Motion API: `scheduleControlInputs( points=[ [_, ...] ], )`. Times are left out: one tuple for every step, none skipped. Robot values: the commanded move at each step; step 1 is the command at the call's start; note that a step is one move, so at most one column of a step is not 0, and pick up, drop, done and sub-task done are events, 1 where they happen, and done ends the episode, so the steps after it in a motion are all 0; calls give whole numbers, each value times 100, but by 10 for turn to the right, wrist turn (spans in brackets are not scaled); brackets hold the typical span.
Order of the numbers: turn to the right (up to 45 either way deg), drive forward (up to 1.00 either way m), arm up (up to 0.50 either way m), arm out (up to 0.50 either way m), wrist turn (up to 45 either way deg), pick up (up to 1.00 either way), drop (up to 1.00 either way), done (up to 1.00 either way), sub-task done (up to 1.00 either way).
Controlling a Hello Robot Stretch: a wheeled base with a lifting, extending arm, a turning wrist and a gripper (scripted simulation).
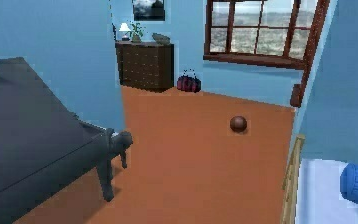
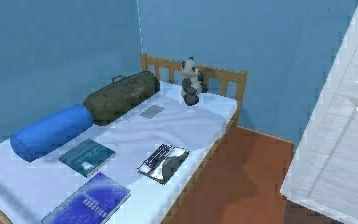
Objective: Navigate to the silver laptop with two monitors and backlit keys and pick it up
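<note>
Nothing of the robot's own body can be made out, so no colours, shapes, cables, screws or markings can be told.
</note>
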Motion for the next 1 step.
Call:
scheduleControlInputs(
  points=[
    [0, 0, 6, 0, 0, 0, 0, 0, 0]
  ],
)
